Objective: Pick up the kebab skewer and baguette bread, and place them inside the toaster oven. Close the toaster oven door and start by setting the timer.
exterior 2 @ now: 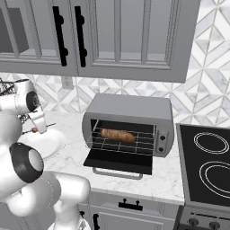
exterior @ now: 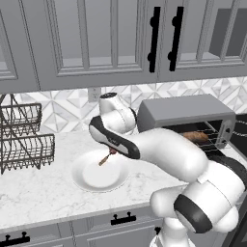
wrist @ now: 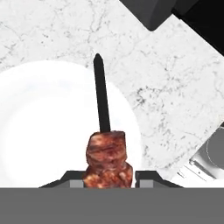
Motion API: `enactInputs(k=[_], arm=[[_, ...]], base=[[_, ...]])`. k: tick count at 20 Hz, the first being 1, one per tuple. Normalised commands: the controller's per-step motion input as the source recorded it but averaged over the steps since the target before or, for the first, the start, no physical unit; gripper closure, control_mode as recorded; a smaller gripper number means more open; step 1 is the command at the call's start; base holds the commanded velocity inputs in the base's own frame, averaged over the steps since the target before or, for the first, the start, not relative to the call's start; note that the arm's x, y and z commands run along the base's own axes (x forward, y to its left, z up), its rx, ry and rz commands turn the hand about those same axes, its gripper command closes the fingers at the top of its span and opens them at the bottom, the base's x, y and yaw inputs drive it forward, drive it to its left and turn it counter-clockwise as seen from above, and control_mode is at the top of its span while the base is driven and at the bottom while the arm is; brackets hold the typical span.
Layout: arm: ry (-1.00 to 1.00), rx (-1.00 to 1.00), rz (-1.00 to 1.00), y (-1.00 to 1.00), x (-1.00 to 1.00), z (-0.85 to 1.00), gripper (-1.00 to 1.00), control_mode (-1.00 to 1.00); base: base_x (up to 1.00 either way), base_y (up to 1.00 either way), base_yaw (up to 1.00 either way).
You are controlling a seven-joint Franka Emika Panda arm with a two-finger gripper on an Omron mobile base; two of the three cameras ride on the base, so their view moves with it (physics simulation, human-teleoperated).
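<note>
2 base views flank the toaster oven (exterior 2: 130,121); hand view looks close onto the plate (wrist: 35,122).

My arm reaches far and left, elbow bent; my end effector (wrist: 108,178) points down, fingers closed on the kebab skewer (wrist: 107,153).

So the short kebab skewer (wrist: 105,148), dark pointed stick with brown-red meat chunks, hangs over the plate. Stubby golden-brown baguette (exterior 2: 117,135) lies on the rack inside the grey boxy toaster oven (exterior 2: 130,110), whose dark glass door (exterior 2: 119,161) is dropped open.
</note>
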Motion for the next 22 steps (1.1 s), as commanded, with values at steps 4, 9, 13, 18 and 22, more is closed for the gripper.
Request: enactInputs(k=[4,9,13,18,22], arm=[[-0.02,0.00,-0.21,-0.69,-0.35,0.48,1.00,-1.00],[-0.05,0.00,-0.22,-0.51,-0.13,0.43,1.00,-1.00],[-0.05,0.00,-0.16,-0.66,-0.36,0.47,1.00,-1.00],[-0.07,0.00,-0.15,-0.80,-0.24,0.24,1.00,-1.00],[-0.05,0.00,-0.16,-0.99,-0.11,0.24,1.00,-1.00]], base=[[0.00,0.00,0.00],[0.00,0.00,0.00],[0.00,0.00,0.00],[0.00,0.00,0.00],[0.00,0.00,0.00]])
